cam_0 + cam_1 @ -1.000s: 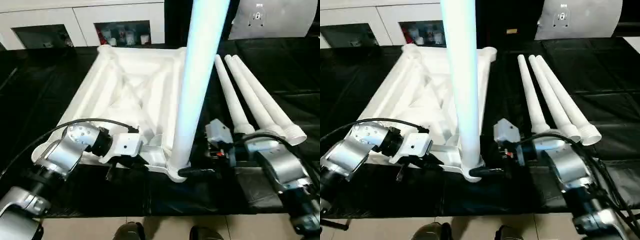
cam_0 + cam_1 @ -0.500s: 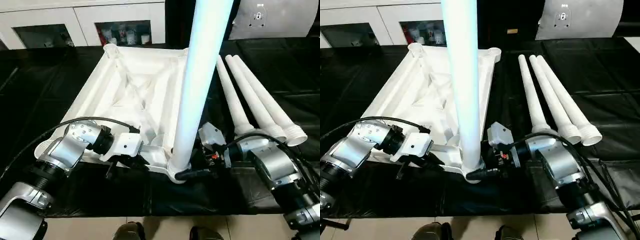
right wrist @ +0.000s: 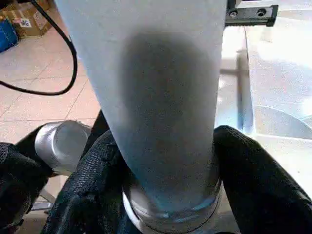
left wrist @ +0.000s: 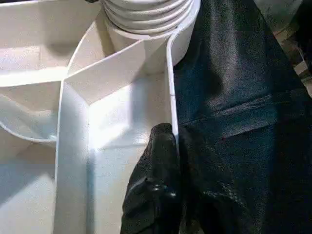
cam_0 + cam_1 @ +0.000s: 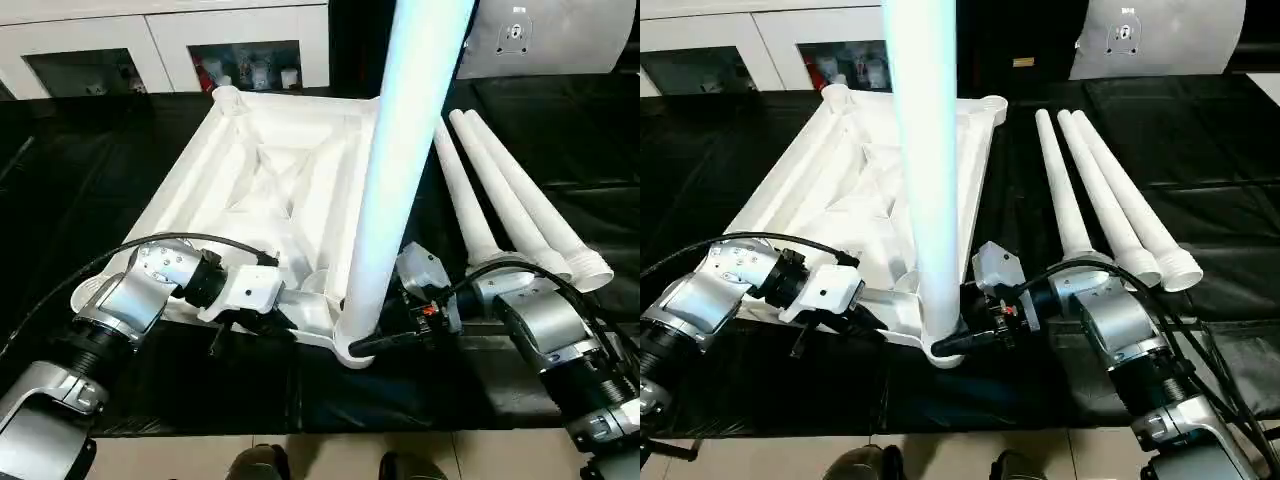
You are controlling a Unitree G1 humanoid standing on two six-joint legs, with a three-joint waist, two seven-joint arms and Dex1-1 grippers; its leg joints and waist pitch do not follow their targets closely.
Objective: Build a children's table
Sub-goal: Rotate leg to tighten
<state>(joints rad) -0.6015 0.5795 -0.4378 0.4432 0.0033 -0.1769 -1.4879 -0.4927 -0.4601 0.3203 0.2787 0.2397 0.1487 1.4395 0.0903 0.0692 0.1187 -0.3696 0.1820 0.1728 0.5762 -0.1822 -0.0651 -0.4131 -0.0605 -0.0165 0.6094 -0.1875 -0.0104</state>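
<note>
While the table top [image 5: 270,190] is lying upside down in the middle of the frame on the black cloth [image 5: 90,150], one leg [image 5: 395,170] is standing up in its lower right corner socket. Three more legs [image 5: 1110,200] are lying side by side at the right. We are thinking the plastic is light, stiff and smooth, so it could slip. The rim is a good place to hold the top, and a leg is best held low, near its thick end.

Our left gripper [image 4: 168,146] is pinching the thin rim of the top, with its fingers shut tight on it. Our right gripper [image 3: 165,161] is hugging the standing leg near its bottom, one black finger [image 3: 248,180] on each side, pressing against it.
</note>
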